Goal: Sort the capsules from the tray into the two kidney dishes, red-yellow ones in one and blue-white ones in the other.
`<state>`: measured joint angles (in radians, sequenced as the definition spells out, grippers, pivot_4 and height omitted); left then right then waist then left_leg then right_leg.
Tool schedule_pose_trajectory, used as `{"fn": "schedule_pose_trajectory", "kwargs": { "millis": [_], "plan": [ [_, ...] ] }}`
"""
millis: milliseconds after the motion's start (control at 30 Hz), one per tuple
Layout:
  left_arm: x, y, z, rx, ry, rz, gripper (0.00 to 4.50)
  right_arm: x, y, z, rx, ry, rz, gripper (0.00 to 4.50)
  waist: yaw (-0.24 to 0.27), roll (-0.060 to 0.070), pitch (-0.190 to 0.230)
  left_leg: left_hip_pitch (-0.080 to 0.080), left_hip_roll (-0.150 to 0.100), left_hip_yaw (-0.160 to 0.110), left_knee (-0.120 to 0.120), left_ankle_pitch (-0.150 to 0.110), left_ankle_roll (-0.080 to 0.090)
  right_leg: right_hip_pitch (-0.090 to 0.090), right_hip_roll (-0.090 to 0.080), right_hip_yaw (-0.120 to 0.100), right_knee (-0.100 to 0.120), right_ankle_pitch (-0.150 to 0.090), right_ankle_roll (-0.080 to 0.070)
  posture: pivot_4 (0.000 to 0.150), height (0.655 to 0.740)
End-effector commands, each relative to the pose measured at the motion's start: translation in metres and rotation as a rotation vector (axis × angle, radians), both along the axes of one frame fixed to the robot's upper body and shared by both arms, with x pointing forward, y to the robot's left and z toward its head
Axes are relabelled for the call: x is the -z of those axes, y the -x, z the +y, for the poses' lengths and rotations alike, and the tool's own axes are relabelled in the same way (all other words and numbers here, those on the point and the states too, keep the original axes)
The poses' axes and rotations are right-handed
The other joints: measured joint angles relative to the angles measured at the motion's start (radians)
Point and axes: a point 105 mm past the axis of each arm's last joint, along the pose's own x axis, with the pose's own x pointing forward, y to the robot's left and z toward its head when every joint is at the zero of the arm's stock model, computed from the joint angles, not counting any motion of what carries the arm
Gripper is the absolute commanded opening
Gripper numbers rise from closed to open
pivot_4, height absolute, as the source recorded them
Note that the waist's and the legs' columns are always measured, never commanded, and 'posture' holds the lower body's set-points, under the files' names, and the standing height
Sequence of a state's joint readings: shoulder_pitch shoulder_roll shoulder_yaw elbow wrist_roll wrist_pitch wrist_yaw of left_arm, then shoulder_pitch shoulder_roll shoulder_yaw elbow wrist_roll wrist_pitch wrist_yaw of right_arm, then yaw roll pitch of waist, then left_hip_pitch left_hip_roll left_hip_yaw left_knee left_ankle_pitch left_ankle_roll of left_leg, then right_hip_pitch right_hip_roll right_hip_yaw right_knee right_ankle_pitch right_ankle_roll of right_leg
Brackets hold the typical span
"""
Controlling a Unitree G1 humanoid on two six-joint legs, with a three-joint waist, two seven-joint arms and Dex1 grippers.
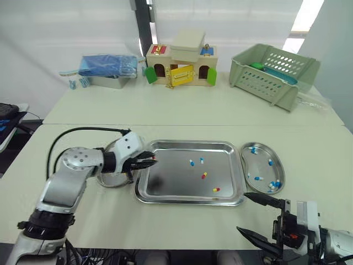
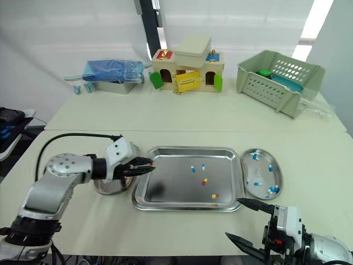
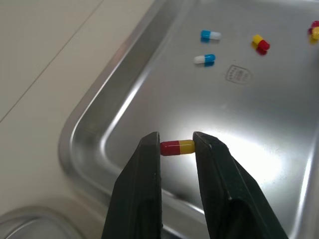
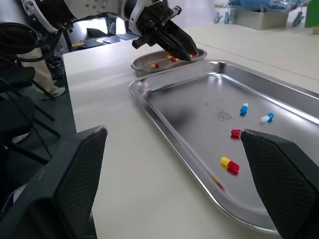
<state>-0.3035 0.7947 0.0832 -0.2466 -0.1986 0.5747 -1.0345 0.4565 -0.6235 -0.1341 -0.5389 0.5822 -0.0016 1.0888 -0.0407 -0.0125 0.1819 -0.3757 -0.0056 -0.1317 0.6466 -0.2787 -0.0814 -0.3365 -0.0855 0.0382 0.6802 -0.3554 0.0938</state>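
The left gripper (image 1: 149,162) was clenched on a red-yellow capsule (image 3: 177,147), held crosswise between the tips of its jaws with the red end against one jaw and the yellow end against the other. It was poised over the left margin of the tray (image 1: 187,144), just beside the left kidney dish (image 2: 107,187). On the tray floor lay a blue-white pair (image 1: 191,162) near the centre and a red-yellow pair (image 1: 204,175) nearer the right front corner. The right kidney dish (image 1: 263,165), just beside the tray's right rim, held several blue-white capsules (image 1: 274,184). The right gripper (image 1: 241,211) hung at the near edge of the desk (image 1: 165,110) by the tray's right front corner, jaws spread wide and empty. The left wrist view showed the held capsule plainly, where the head views gave a red speck. The right wrist view showed sorted red-yellow capsules (image 4: 155,65) in the left dish, which the left arm hid in the head views.
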Motion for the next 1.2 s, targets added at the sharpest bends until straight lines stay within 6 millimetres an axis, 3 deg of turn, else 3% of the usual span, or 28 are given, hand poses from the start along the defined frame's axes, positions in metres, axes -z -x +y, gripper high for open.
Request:
{"fn": "schedule_pose_trajectory", "kwargs": {
  "millis": [33,200,500,633,933,1067,1200],
  "plan": [
    [-0.017,0.000,0.028,-0.155,0.019,-0.051,1.02,-0.006,0.000,0.003,-0.044,-0.028,-0.011,4.50,0.003,0.000,0.000,0.000,0.000,0.000,0.000,0.000,0.000,0.000,0.000,0.000,0.000,0.000,0.000,0.150,0.7400],
    [-0.011,0.002,0.059,-0.288,0.004,-0.055,1.02,-0.007,-0.005,0.004,-0.069,-0.040,-0.023,4.50,0.007,0.000,0.000,0.000,0.000,0.000,0.000,0.000,0.000,0.000,0.000,0.000,0.000,0.000,0.000,0.150,0.7400],
    [0.005,0.001,0.071,-0.330,0.005,-0.022,1.02,-0.004,-0.006,0.004,-0.065,-0.039,-0.024,4.50,0.008,0.000,0.000,0.000,0.000,0.000,0.000,0.000,0.000,0.000,0.000,0.000,0.000,0.000,0.000,0.150,0.7400],
    [0.009,-0.001,0.073,-0.332,0.010,-0.003,1.85,-0.002,-0.006,-0.001,-0.047,-0.033,-0.018,4.50,0.008,0.000,0.000,0.000,0.000,0.000,0.000,0.000,0.000,0.000,0.000,0.000,0.000,0.000,0.000,0.150,0.7400],
    [0.016,-0.002,0.074,-0.329,0.013,0.010,4.48,-0.004,-0.011,-0.008,-0.022,-0.023,-0.030,4.50,0.008,0.000,0.000,0.000,0.000,0.000,0.000,0.000,0.000,0.000,0.000,0.000,0.000,0.000,0.000,0.150,0.7400],
    [0.006,0.002,0.089,-0.385,0.084,-0.011,4.48,-0.014,-0.017,-0.023,0.049,-0.017,-0.002,4.50,0.008,0.000,0.000,0.000,0.000,0.000,0.000,0.000,0.000,0.000,0.000,0.000,0.000,0.000,0.000,0.150,0.7400],
    [-0.010,0.015,0.116,-0.441,0.134,-0.086,4.48,-0.029,-0.031,-0.055,0.180,0.007,-0.002,4.50,0.002,0.000,0.000,0.000,0.000,0.001,-0.001,0.000,0.000,-0.001,0.000,0.001,0.000,0.000,0.000,0.150,0.7400]
  ]
}}
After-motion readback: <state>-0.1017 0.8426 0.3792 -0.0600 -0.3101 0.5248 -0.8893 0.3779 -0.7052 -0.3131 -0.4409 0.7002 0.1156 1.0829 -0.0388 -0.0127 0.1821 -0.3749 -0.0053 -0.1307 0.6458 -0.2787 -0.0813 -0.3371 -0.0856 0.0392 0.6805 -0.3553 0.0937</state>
